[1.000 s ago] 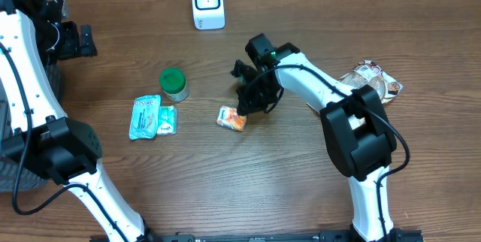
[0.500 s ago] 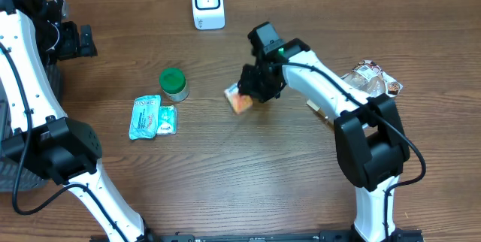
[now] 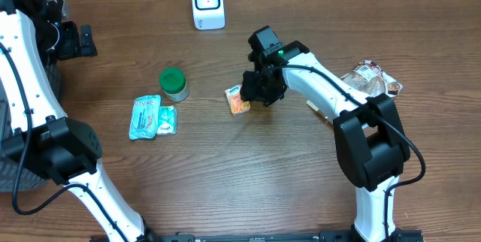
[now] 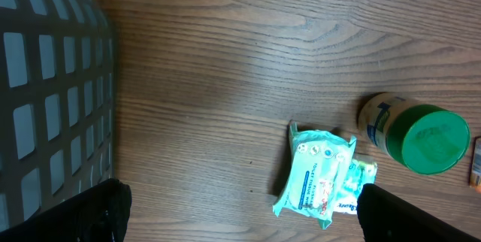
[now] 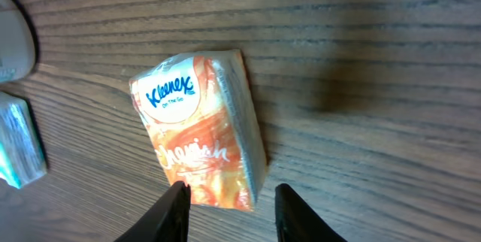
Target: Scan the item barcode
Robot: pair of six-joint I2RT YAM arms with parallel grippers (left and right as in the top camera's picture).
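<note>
An orange Kleenex tissue pack (image 3: 238, 100) lies on the wooden table, label up in the right wrist view (image 5: 199, 140). My right gripper (image 3: 258, 90) hovers at its right end. Its jaws (image 5: 231, 193) stand open, the pack's near end lies between the fingertips, and a gap shows on the right side. The white barcode scanner (image 3: 207, 3) stands at the back of the table, well beyond the pack. My left gripper (image 3: 75, 40) is raised at the far left. It is wide open (image 4: 248, 216) over bare table, with nothing between its fingers.
A green-lidded bottle (image 3: 174, 83) and teal wipe packs (image 3: 152, 117) sit left of the tissue pack, also in the left wrist view (image 4: 316, 174). A crumpled snack packet (image 3: 373, 80) lies at the right. A grey basket (image 4: 45, 84) stands at the left edge.
My right gripper carried the tissue pack a little toward the back of the table, set it on the table and opened. The left arm has not moved.
</note>
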